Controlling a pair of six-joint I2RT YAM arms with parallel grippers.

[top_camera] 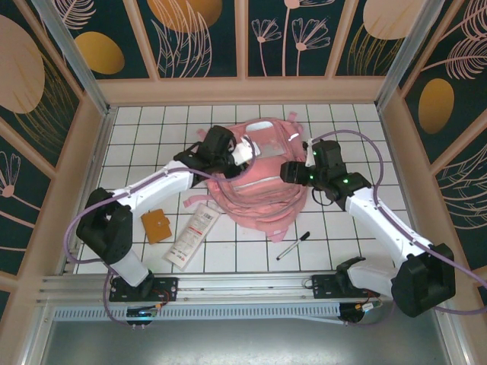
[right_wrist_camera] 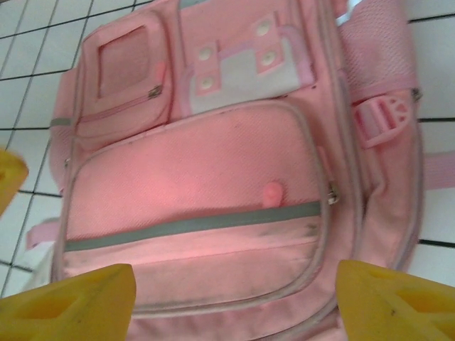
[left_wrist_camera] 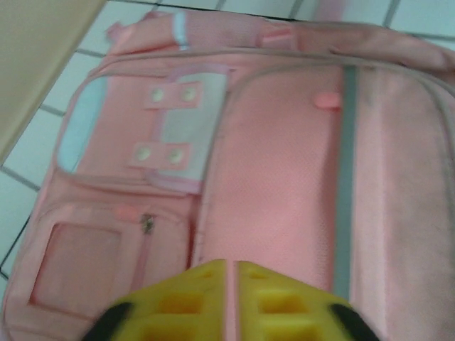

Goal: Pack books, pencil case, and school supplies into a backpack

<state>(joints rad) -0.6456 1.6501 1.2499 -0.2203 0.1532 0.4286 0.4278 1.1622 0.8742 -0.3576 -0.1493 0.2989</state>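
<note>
The pink backpack [top_camera: 259,194] lies flat in the middle of the tiled table, front pockets up. My left gripper [top_camera: 245,154] hovers low over its upper left part. Its yellow jaws [left_wrist_camera: 231,264] have come together to a thin slit, and only pink shows in that slit. Over the backpack's right side, my right gripper [top_camera: 293,171] is open, its fingers spread wide above the front pocket [right_wrist_camera: 234,273] with nothing between them. The white pencil case [top_camera: 194,236], the orange-brown square [top_camera: 156,226] and one pen [top_camera: 293,245] lie on the table in front. The books are out of view.
Wooden walls close the table on the left, back and right. Pink straps [top_camera: 278,228] trail from the backpack's near edge. Both arms reach inward across the near tiles.
</note>
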